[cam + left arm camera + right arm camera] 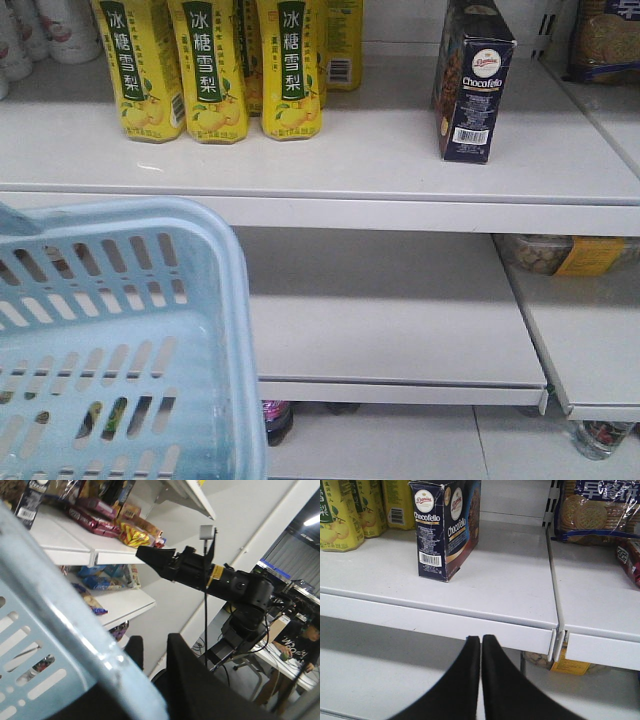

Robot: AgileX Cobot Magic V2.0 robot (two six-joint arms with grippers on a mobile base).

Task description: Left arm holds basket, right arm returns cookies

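White upper shelf [330, 160] carries 3 yellow pear-drink cartons [214, 70] left of centre, upright and side by side. Blue biscuit bag [600, 507] lies on the adjoining right shelf, red packets [630, 560] beside it. Lower shelf [400, 320] sits beneath.

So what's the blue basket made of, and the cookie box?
The basket looks like smooth, slightly shiny light blue plastic, moulded with slots in its sides. The cookie box seems to be printed cardboard: flat folded sides, sharp edges, slightly scuffed corners.
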